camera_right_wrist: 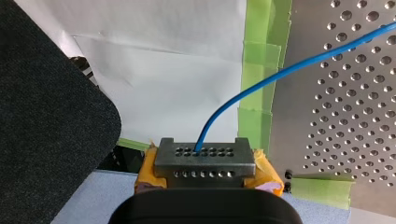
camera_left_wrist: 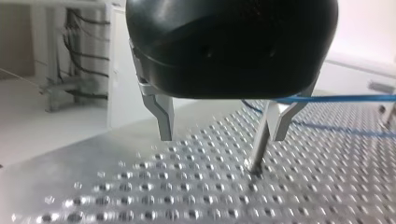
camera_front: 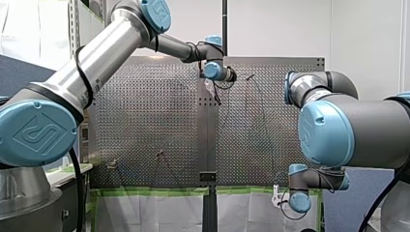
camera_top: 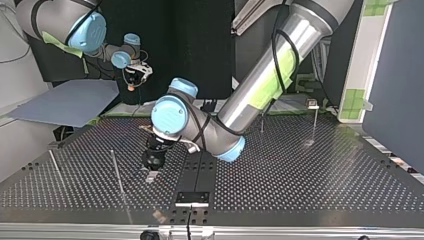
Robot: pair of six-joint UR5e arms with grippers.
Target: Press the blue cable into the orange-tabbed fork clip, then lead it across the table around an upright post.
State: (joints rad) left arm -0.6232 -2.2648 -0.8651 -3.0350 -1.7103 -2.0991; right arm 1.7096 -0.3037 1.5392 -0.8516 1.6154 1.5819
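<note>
Starting nearest the lens: looking past the black body of my left gripper [camera_left_wrist: 222, 135], hanging low over the table [camera_left_wrist: 116, 186]. Showing metal fingers [camera_left_wrist: 164, 116] spread wide, gripping nothing. Straddling a thin upright post [camera_left_wrist: 258, 149], with it crowding one finger and well apart from the other. Spotting the blue cable [camera_left_wrist: 341, 98] beyond the post, stretching crosswise to the fingers, riding above the table, leading off past the crowded finger. Not seeing it touch the post.

Switching to my right gripper [camera_right_wrist: 204, 156]: holding a holed metal clip with orange tabs, the cable coming out of its top, running up and away in an arc over the table.

Reading the top view left to right: finding my right gripper off the table's far edge at the left, then my left gripper down near the middle, then another post [camera_top: 315, 125] toward the right.

Finding the orange-tabbed clip in the right wrist view, but not judging whether the pressing-in is done.

Judging the coming move as hinging on one thing: the cable lying on the post's far side from my left gripper, long axis across the gap. Expecting the leading to fall to my right arm, holding the clip the cable runs from. Rating my left as merely nearer the post.
</note>
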